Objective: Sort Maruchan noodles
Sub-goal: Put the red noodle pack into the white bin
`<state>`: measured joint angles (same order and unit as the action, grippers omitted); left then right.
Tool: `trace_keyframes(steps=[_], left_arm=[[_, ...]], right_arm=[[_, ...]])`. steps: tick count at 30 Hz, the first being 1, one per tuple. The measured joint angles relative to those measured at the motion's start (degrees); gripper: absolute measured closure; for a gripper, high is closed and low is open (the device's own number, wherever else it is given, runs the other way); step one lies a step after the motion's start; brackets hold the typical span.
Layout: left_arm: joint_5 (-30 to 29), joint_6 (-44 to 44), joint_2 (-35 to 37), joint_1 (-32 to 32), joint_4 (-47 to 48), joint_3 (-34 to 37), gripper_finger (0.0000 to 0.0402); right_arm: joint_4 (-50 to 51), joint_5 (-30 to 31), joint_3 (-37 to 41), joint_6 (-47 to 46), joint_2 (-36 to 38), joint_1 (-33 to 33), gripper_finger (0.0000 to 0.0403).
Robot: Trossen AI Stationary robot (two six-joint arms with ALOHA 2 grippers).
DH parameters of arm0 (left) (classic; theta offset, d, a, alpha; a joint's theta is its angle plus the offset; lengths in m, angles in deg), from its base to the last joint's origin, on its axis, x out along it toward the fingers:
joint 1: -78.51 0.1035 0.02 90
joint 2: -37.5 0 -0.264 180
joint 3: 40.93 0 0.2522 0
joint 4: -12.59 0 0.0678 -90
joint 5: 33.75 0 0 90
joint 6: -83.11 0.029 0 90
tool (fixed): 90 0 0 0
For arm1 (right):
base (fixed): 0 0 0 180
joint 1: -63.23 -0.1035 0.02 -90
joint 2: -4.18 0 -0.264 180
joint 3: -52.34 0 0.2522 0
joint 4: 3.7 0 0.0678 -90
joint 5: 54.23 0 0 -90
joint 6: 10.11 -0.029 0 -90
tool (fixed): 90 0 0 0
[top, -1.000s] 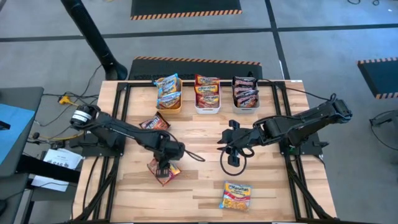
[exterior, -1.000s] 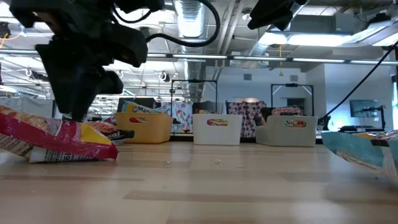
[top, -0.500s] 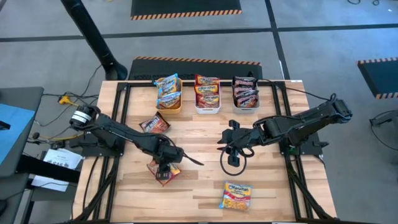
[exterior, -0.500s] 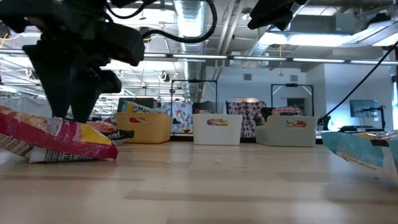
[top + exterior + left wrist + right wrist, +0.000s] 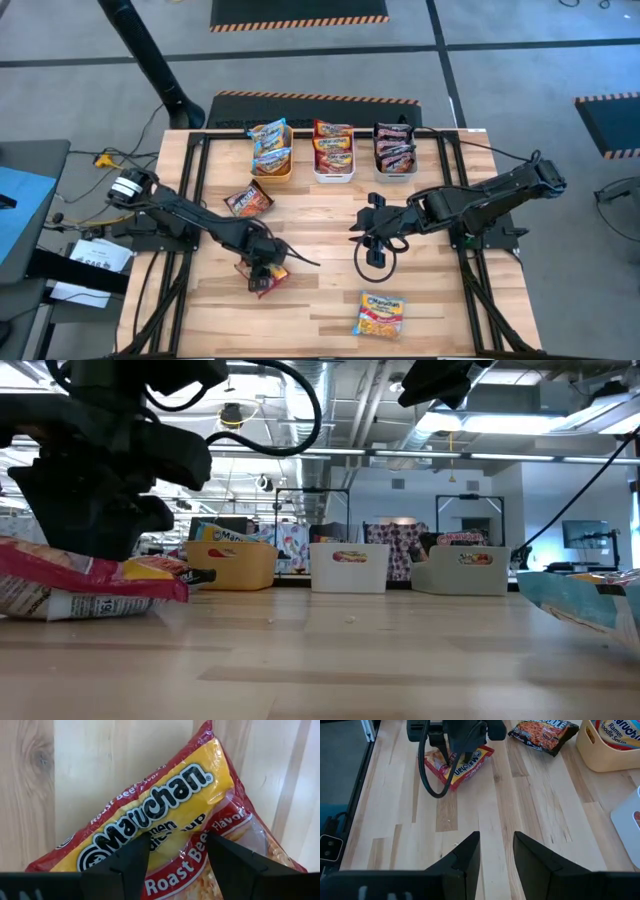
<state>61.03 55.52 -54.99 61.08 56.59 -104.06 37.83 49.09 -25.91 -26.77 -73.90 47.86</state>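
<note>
A red-orange Maruchan packet (image 5: 267,281) (image 5: 165,825) lies flat on the table's near-left part. My left gripper (image 5: 261,268) (image 5: 176,851) is low over it, pointing down and open, one finger on each side of the label's middle. In the low view this gripper (image 5: 95,510) hides the packet's (image 5: 95,582) top. A dark packet (image 5: 247,200) lies flat farther back, and a yellow-blue packet (image 5: 380,313) lies near the near edge. My right gripper (image 5: 372,228) (image 5: 496,845) hovers open above the table's middle, touching nothing. My left gripper comes at the red-orange packet from above, its open fingers (image 5: 131,856) set down on the printed face about the packet's middle (image 5: 170,832), across its length. Nothing is pinched between them. The packet lies flat on the table under the fingertips.
Three bins stand along the far edge: orange (image 5: 271,150), white (image 5: 334,150) and grey (image 5: 395,148), each holding packets. A black cable loop (image 5: 372,258) hangs below the right arm. Bare wood lies between the two arms and near the table's front.
My left gripper has moved down and a little toward the near edge onto the red-orange packet, staying open. In the low view the packet's raised top has been flattened under it. The right arm has kept still.
</note>
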Motion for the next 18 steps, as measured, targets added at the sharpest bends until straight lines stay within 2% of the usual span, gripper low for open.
trace_keyframes(steps=[5, 8, 12, 18], left_arm=[[-1.65, -2.87, -0.09, -0.04, -0.7, 1.53, 0.0211], [-1.66, -3.07, -0.16, -0.02, -0.79, 1.81, 0.0231], [-1.91, -3.12, -0.27, 0.02, -2.26, 1.97, 0.028], [-1.63, -1.66, -0.49, 0.02, -7.87, 2.03, 0.0377]], right_arm=[[-0.2, 0.0, 0.0, 0.0, 0.0, 0.01, 0.0262], [-0.64, 0.0, -0.01, 0.0, 0.0, 0.01, 0.0262], [-1.05, 0.0, -0.02, 0.0, 0.02, 0.01, 0.0262], [-1.27, 0.0, -0.02, -0.5, 0.02, 0.01, 0.0262]])
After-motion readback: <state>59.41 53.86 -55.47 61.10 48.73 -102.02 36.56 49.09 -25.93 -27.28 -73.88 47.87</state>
